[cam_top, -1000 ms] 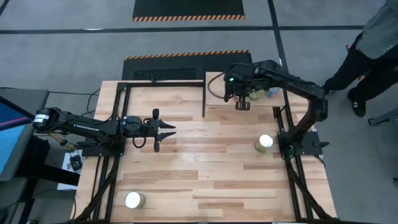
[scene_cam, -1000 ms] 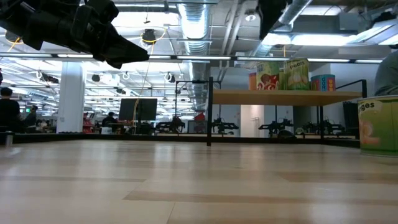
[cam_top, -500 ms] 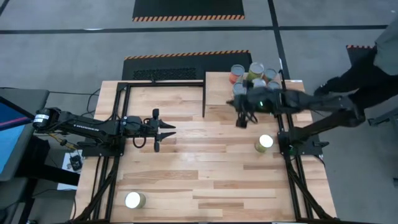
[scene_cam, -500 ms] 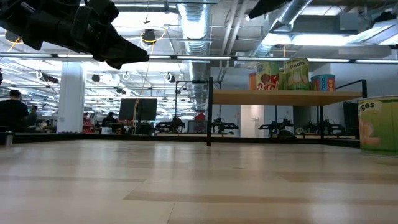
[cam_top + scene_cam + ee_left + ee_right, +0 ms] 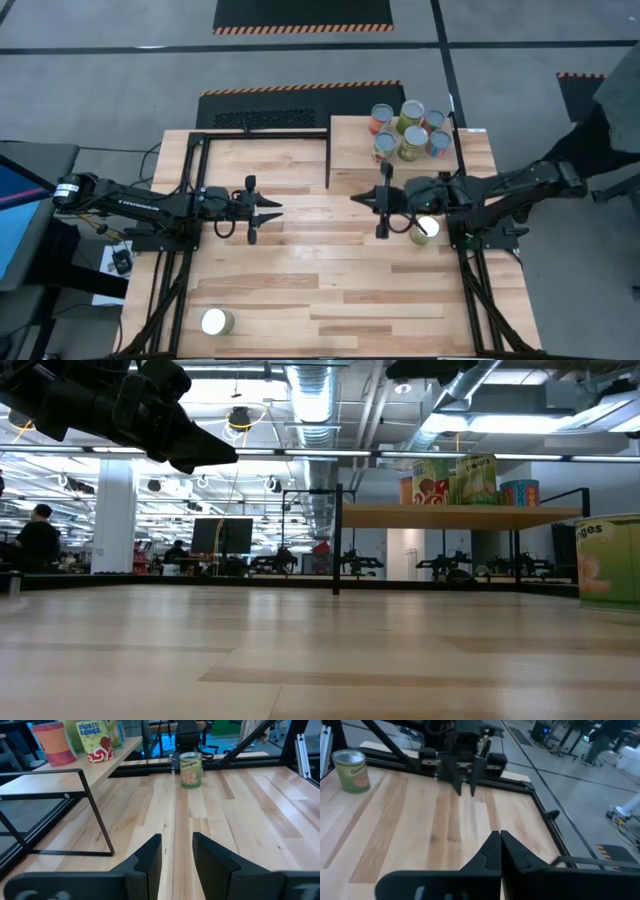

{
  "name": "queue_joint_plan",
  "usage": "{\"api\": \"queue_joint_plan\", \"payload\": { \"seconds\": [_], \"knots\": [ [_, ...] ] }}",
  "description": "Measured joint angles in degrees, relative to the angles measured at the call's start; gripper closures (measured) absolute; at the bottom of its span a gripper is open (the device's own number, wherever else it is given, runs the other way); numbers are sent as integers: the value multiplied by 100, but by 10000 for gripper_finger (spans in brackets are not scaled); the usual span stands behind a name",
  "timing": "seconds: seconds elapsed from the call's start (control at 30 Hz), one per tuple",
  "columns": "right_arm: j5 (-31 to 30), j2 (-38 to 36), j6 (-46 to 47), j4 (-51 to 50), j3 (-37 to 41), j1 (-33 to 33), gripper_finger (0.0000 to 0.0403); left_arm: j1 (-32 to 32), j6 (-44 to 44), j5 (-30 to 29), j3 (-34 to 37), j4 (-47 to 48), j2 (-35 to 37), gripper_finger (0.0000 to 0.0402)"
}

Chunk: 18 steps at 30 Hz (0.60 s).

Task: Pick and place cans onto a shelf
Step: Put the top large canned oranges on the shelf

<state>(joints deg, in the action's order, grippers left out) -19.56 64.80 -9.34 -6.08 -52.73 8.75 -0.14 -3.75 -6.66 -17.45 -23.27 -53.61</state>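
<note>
Right gripper (image 5: 384, 212), fingers closed and empty, hangs just off the shelf (image 5: 350, 150); six cans (image 5: 412, 142) are shelved, two remain on the table.

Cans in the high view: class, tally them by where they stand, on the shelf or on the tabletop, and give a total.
Cans on the shelf: 6
Cans on the tabletop: 2 (one near the front left corner, one at the right side)
Total: 8
</note>
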Motion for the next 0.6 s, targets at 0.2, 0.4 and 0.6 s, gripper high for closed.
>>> {"api": "queue_joint_plan", "payload": {
  "seconds": [0.2, 0.4, 0.6],
  "knots": [
    [27, 202, 215, 205, 68, 221, 380, 1, 205, 33, 0, 37, 0, 301],
    [16, 618, 116, 760, 76, 236, 367, 1, 158, -165, 0, -34, 0, 301],
    [-40, 917, -203, 1148, 70, 308, 385, 2, -4, -260, 0, -80, 13, 320]
  ]
}}
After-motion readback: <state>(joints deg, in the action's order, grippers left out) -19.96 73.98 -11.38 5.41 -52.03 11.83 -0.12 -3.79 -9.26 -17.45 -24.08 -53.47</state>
